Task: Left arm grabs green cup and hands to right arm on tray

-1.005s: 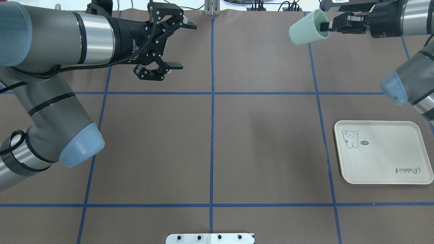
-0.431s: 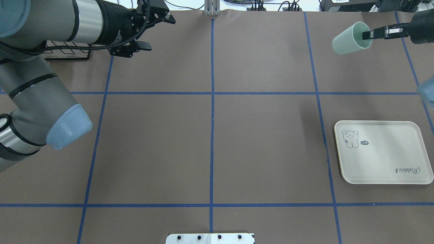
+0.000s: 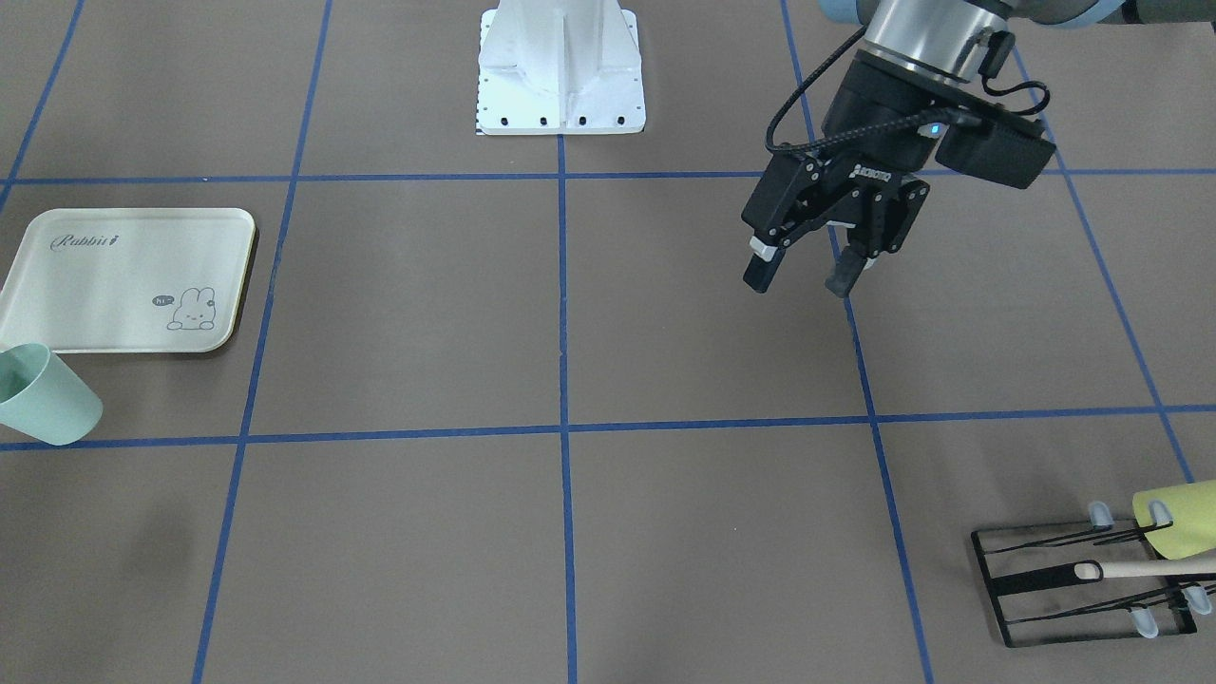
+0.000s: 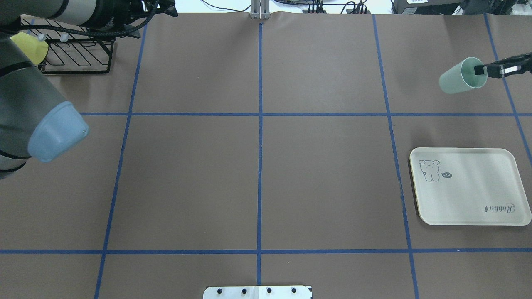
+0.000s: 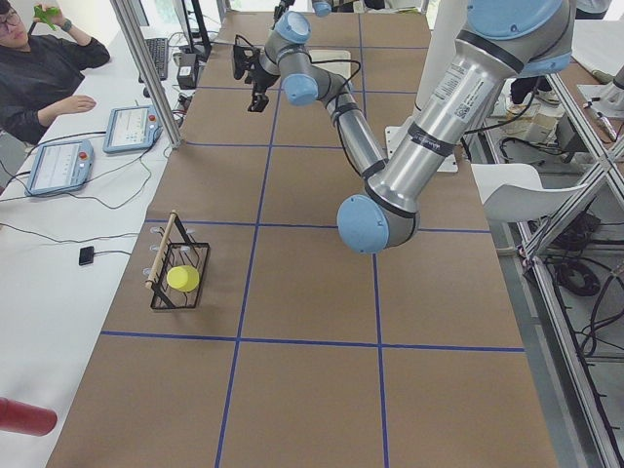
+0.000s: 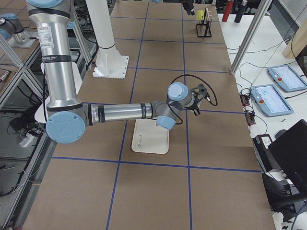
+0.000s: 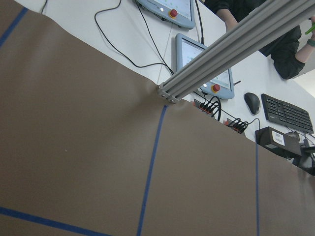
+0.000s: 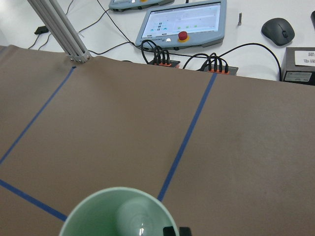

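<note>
Overhead, the right arm's fingers (image 4: 496, 69) pinched the rim of the tilted green cup (image 4: 457, 79), apart from the tray (image 4: 469, 207); the front-facing view showed the left arm's fingers (image 3: 758, 274) spread.

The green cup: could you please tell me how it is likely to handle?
The green cup looks like smooth plastic, so probably light and stiff. The right hand pinches only its rim and it hangs tilted, so it might swivel or slip. Round and tapered, it would likely roll if tipped.
</note>
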Motion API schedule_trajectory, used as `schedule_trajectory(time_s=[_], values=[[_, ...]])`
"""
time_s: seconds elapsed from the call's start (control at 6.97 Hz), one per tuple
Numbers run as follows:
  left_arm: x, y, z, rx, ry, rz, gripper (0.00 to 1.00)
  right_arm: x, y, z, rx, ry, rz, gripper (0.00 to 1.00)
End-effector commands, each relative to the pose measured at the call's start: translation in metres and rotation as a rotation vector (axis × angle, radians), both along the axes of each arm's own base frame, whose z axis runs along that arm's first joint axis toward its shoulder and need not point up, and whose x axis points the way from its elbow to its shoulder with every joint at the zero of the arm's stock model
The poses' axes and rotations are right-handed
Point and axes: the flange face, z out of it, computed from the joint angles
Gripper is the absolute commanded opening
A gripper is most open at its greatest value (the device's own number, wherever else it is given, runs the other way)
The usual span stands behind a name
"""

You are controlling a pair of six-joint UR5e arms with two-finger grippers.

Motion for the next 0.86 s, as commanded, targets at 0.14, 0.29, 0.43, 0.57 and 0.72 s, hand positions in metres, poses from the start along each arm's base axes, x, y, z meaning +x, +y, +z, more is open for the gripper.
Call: schedule_trajectory(time_s=[0.14, 0.29, 0.43, 0.57, 0.72], values=[[-0.015, -0.001, 0.038, 0.01, -0.185, 0.0, 0.99, 0.007, 0.041, 0.058, -0.028, 0.158, -0.114, 0.0], [-0.017, 0.0, 0.048, -0.002, -0.194, -0.001, 0.99, -0.003, 0.052, 0.057, -0.084, 0.174, -0.149, 0.0], [-0.019, 0.002, 0.054, -0.008, -0.201, -0.002, 0.99, -0.012, 0.06, 0.039, -0.138, 0.188, -0.182, 0.0], [-0.024, 0.0, 0.063, 0.009, -0.233, 0.011, 0.99, -0.017, 0.067, 0.026, -0.164, 0.215, -0.216, 0.0], [-0.026, 0.003, 0.077, 0.014, -0.261, 0.028, 0.99, -0.018, 0.07, 0.016, -0.187, 0.243, -0.244, 0.0]])
